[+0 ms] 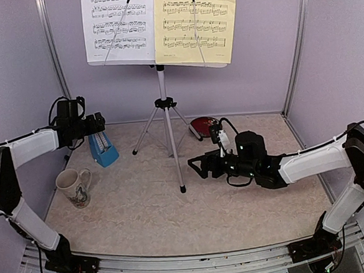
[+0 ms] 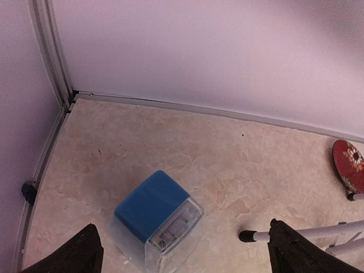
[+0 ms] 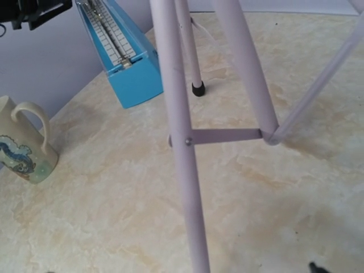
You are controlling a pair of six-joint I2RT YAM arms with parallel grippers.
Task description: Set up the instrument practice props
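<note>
The music stand [image 1: 161, 82] rises on its silver tripod at the back, holding a white sheet [image 1: 119, 25] and a yellow sheet [image 1: 196, 23]. The blue metronome [image 1: 103, 148] stands left of the tripod. My left gripper [image 1: 97, 124] hovers just above it, open. In the left wrist view the metronome [image 2: 153, 207] lies below and between the wide-set fingers [image 2: 79, 253]. My right gripper [image 1: 196, 167] is open, just right of the tripod's front leg [image 1: 176, 162]. That leg [image 3: 185, 148] runs down the middle of the right wrist view, with nothing gripped.
A white patterned mug [image 1: 73, 188] sits near the left wall, also seen as the mug [image 3: 23, 148] in the right wrist view. A red round plate [image 1: 203, 125] lies behind the right arm. Walls close in on the back and both sides.
</note>
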